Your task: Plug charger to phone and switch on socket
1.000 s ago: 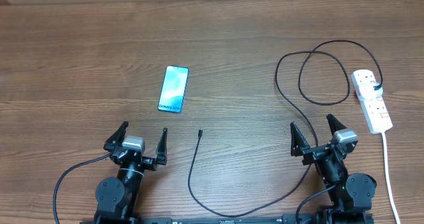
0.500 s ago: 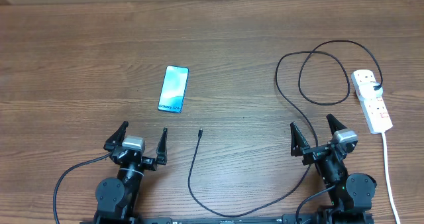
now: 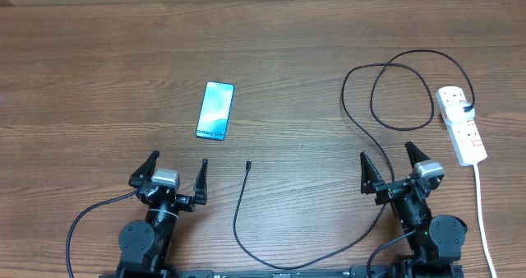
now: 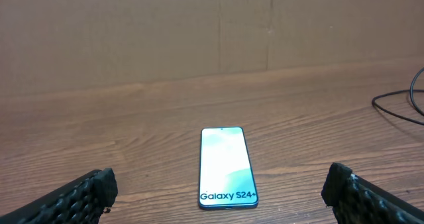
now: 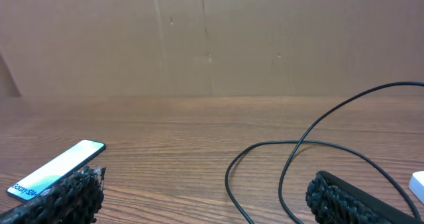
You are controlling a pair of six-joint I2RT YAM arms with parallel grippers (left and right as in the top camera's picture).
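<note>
Both pincers spread wide, holding nothing, at lower frame: left gripper [image 3: 179, 159], right gripper [image 3: 386, 150]. Phone [image 3: 215, 110] lies screen-up, upper left of centre. Charger [image 3: 343, 90] loops upper right, plug in socket [image 3: 460, 126] at right edge; connector tip [image 3: 247, 164] mid-frame, apart from phone.

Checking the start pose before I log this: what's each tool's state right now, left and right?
Left tool: open, holding nothing.
Right tool: open, holding nothing.
</note>
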